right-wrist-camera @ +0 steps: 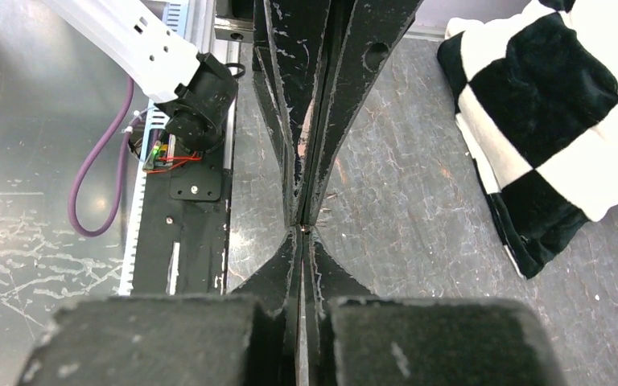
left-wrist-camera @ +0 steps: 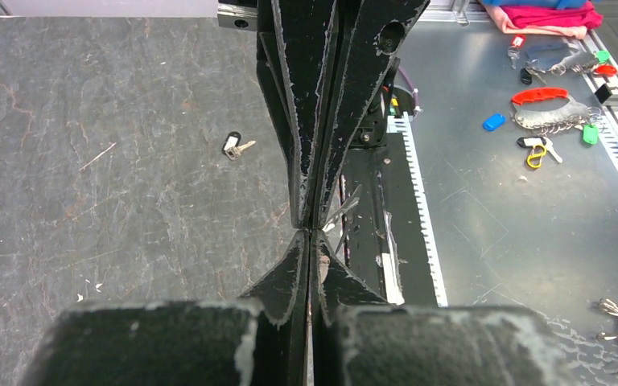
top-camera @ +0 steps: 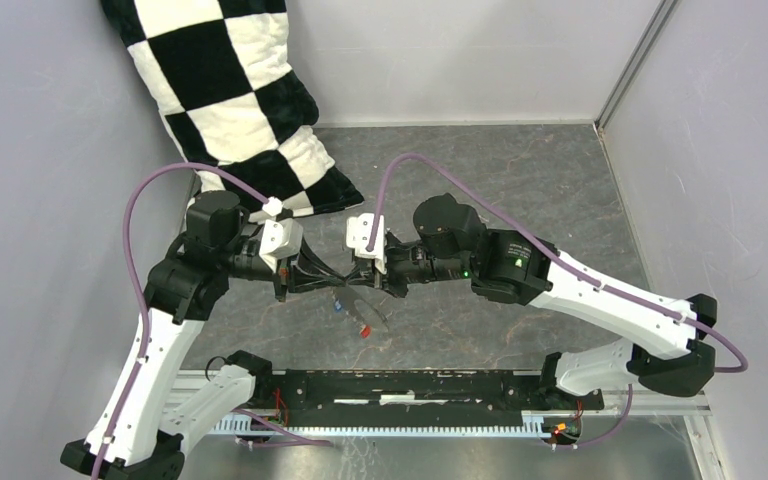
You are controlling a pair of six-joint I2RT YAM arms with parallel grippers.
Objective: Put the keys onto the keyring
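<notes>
Left gripper (left-wrist-camera: 311, 238) is clamped fully shut, pads flat together. Right gripper (right-wrist-camera: 303, 235) is the same, no gap showing. The two meet tip to tip above the middle of the grey table (top-camera: 520, 170), both arms reaching in level from either side.

Keyring (top-camera: 372, 310) sits just on the near side of that meeting point in the top view, its upper edge running up to the fingertips. Can't tell which gripper, if either, pinches the wire: neither wrist view shows the ring clearly, only a faint glint beside the tips. Can't tell if it hangs or lies flat.

Blue key (top-camera: 337, 305) is at the ring's left edge and red key (top-camera: 365, 331) at its near edge. Whether they are threaded on is too small to tell.

Dark-and-white key (left-wrist-camera: 236, 145) lies alone on the table, well apart from the ring.

Checkered pillow (top-camera: 230, 90) leans in the far-left corner. Pile of spare keys and tags (left-wrist-camera: 547, 112) lies on the metal sheet off the table's near edge, a red cloth (left-wrist-camera: 547, 14) beyond it.
</notes>
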